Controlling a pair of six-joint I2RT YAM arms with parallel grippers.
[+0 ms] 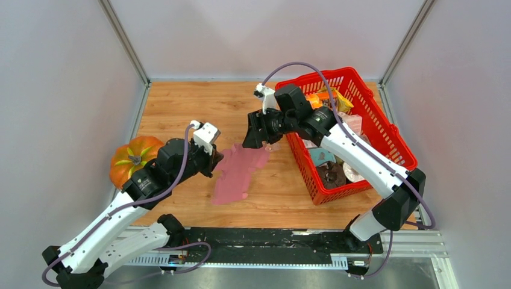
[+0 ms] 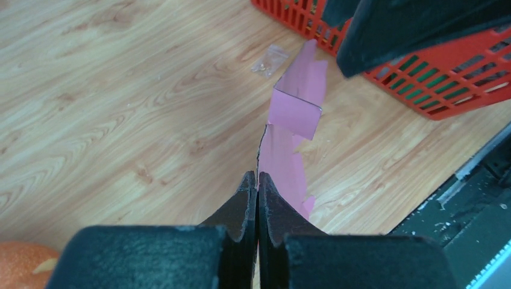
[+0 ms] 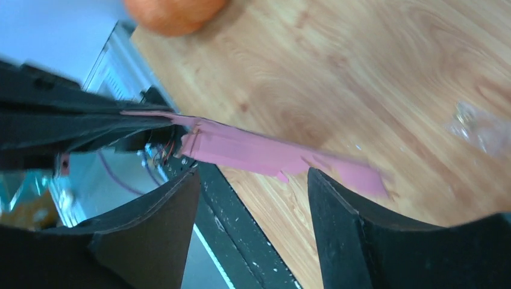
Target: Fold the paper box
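Clamped shut, the left gripper (image 2: 258,180) pinches the flat pink die-cut cardboard paper box (image 2: 283,158), which stretches ahead of it over the wooden desk (image 1: 181,102). At the far end the right gripper (image 3: 253,174) gapes, holding nothing. Tugging could tear the thin card or pull it free.

Paper box (image 1: 238,171) between pumpkin (image 1: 129,159) and basket (image 1: 340,189)

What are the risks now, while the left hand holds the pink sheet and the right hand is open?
The left hand pinches only the edge of the paper box, so a pull may tear it or let it slip. The open right hand is close to the red basket and may bump it.
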